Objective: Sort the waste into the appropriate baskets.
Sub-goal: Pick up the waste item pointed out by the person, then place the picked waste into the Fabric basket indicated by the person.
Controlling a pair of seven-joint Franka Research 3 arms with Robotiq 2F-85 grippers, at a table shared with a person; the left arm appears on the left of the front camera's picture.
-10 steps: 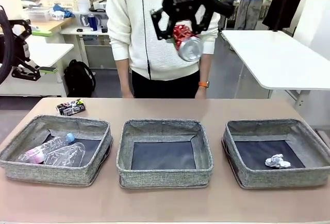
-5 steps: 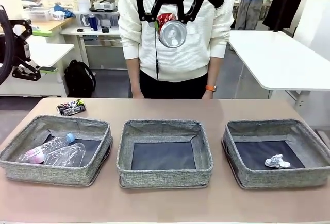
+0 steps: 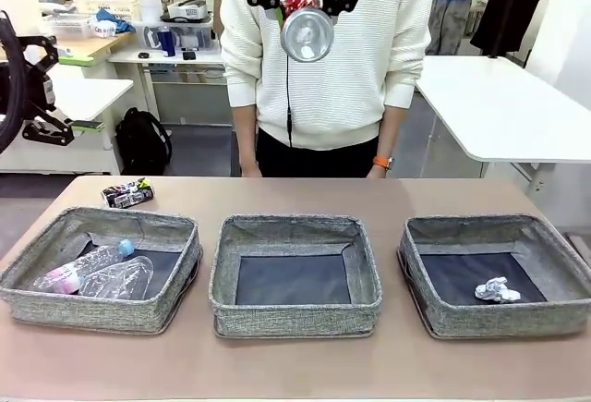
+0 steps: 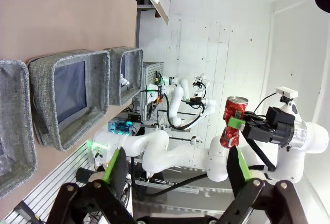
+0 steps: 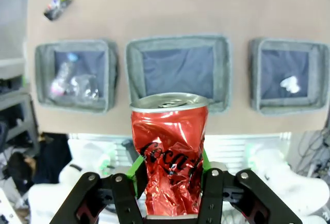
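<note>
My right pincer (image 5: 169, 166) squeezes the crushed red can (image 5: 170, 147), high up over the bench (image 3: 277, 194) and its three grey baskets (image 3: 294, 226). My left pincer (image 4: 177, 154) is wide open, holding nothing. The crushed black can (image 3: 126, 193) lies on the bench.

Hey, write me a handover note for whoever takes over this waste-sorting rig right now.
Right hand: shut on the crushed red can, held high over the table.
Left hand: open, holding nothing.
Done: bottle and plastic cup lie in the left basket; paper ball lies in the right basket.
Left: drop the red can, probably into the middle basket, which holds nothing yet; then fetch the black can lying on the table behind the left basket.
</note>
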